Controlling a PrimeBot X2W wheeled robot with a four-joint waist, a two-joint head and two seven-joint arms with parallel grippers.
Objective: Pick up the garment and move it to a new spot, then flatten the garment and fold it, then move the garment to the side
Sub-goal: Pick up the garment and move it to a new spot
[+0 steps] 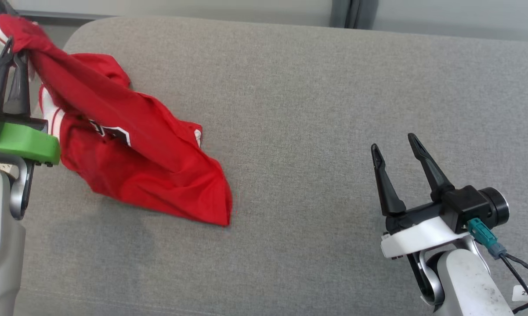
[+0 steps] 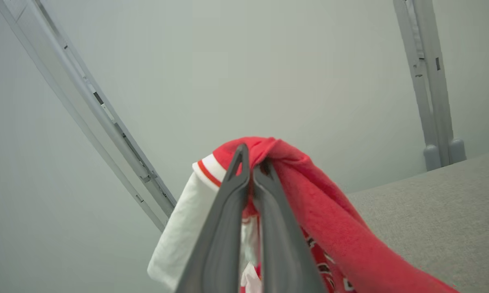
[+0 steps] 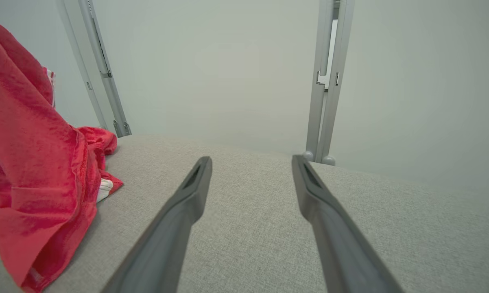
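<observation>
The garment (image 1: 136,145) is a red jersey with white, red-striped trim and a dark printed patch. One end is lifted at the far left while the rest trails down onto the grey cushion (image 1: 312,87). My left gripper (image 1: 13,48) is shut on the raised bunch of fabric; in the left wrist view its fingers (image 2: 250,171) pinch the garment (image 2: 330,219), with a white sleeve hanging to the left. My right gripper (image 1: 393,147) is open at the lower right, well apart from the garment. Its wrist view shows my right gripper (image 3: 250,162) over bare cushion, the garment (image 3: 33,162) at the left.
The grey cushion spreads wide to the right of the garment, its rounded back edge running along the top of the head view. A pale wall with grey metal rails (image 3: 324,81) stands behind. A cable (image 1: 516,272) hangs from my right wrist.
</observation>
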